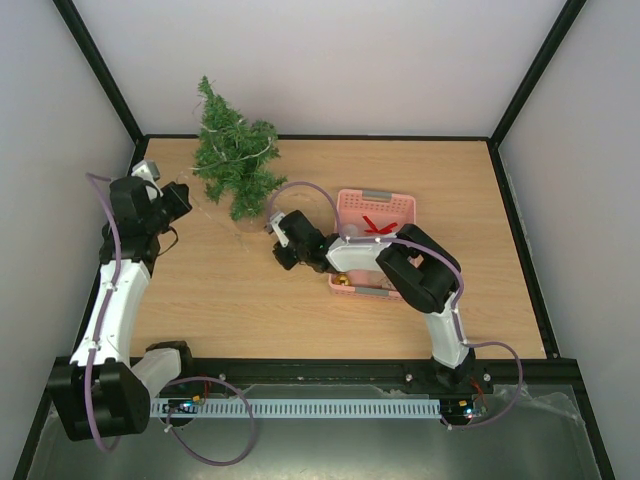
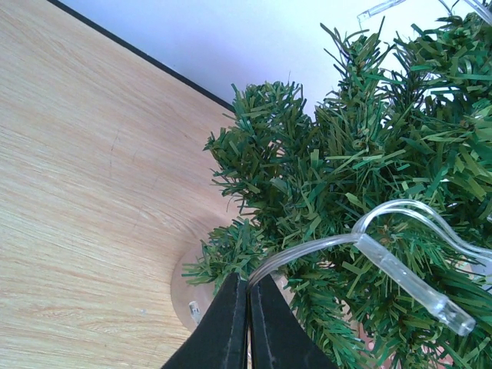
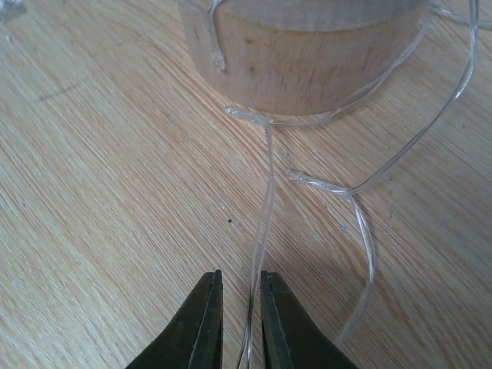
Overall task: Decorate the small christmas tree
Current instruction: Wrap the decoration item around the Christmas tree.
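The small christmas tree stands at the back left of the table, tilted, and its green branches fill the right half of the left wrist view. A clear string of lights winds through it. My left gripper is shut on that string right beside the tree's round clear base. My right gripper hovers low over the table just in front of the base. Its jaws stand a narrow gap apart, with a strand of the light string running between them. In the top view it is just right of the tree.
A pink basket sits right of centre, partly under my right arm, with a red bow and a gold ball in it. More loops of clear string lie loose on the wood. White walls close off the back and sides.
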Available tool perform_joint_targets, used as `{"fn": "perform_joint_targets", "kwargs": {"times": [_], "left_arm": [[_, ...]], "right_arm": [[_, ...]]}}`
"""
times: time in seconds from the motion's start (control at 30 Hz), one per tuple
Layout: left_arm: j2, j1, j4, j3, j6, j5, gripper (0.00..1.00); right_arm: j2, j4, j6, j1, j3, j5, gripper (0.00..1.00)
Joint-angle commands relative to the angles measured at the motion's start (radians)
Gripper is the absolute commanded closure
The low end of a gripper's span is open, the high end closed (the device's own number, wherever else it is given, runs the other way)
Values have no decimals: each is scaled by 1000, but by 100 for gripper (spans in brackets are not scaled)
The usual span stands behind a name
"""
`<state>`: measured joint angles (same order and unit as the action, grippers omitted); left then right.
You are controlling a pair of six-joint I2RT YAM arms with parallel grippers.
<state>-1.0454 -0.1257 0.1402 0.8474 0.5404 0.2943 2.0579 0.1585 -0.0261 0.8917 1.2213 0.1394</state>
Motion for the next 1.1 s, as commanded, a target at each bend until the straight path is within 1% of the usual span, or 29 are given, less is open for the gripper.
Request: {"fn": "perform_joint_targets", "kwargs": {"times": [0.0, 0.53, 0.6, 0.67, 0.7, 0.87, 0.97, 1.07], "left_arm": [[21, -9, -10, -3, 5, -13, 97], [26, -8, -4, 19, 18, 14, 97], [31, -8, -10, 14, 21, 18, 98], [34, -8, -16, 10, 20, 15, 98], [32, -8, -16, 10, 18, 14, 98], [30, -8, -41, 21, 37, 52, 98], [33, -8, -54, 43, 52, 69, 98], [45, -8, -45, 52, 49, 44, 98]], "right_arm": [[-2, -42, 12, 1, 10, -25, 83], [28, -87, 13, 1, 49, -30, 83], [30, -94, 12, 1, 56, -33, 87], [19, -97, 16, 0, 55, -35, 96], [8, -106, 20, 0, 55, -33, 98], [-97, -163, 26, 1, 21, -34, 98], [-202, -165, 22, 3, -46, -12, 98], [-315, -181, 31, 3, -101, -20, 98]]}}
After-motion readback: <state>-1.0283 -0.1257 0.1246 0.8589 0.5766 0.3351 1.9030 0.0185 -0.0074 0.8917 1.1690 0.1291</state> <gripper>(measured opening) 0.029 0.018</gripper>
